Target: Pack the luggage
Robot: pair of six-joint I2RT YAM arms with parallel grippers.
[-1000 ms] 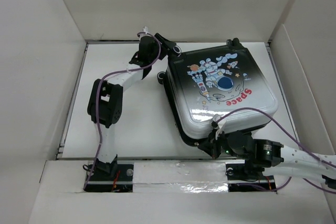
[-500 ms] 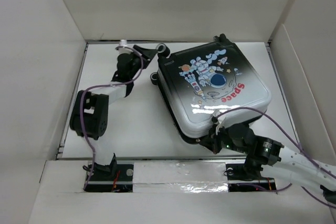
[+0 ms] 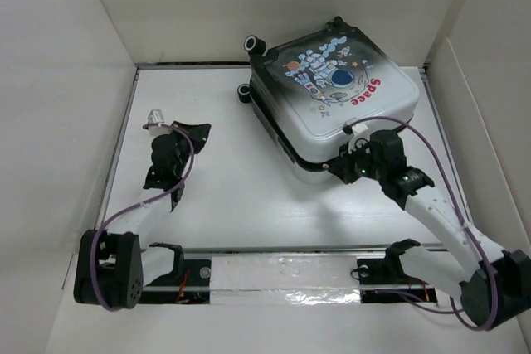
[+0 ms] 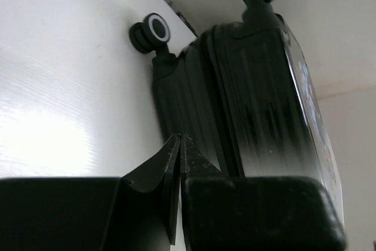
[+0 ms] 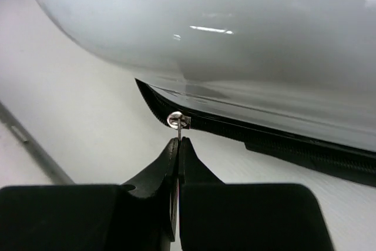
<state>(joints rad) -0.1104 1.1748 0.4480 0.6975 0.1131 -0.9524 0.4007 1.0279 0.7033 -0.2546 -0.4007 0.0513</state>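
1. Luggage (image 3: 332, 97) lies shut, astronaut side up, at the far right of the table (image 3: 224, 196), close to the back wall (image 3: 274, 6).
2. Overhead just shows the right claw (image 3: 347, 168) at the case's near edge. Its wrist camera tells more (nice close look): tips pinched tight on the little metal zipper pull (image 5: 177, 120).
3. Left claw (image 3: 197, 129) sits well apart on the left, jaws pressed together, gripping nothing. Its wrist view catches the wheels (image 4: 151, 29).
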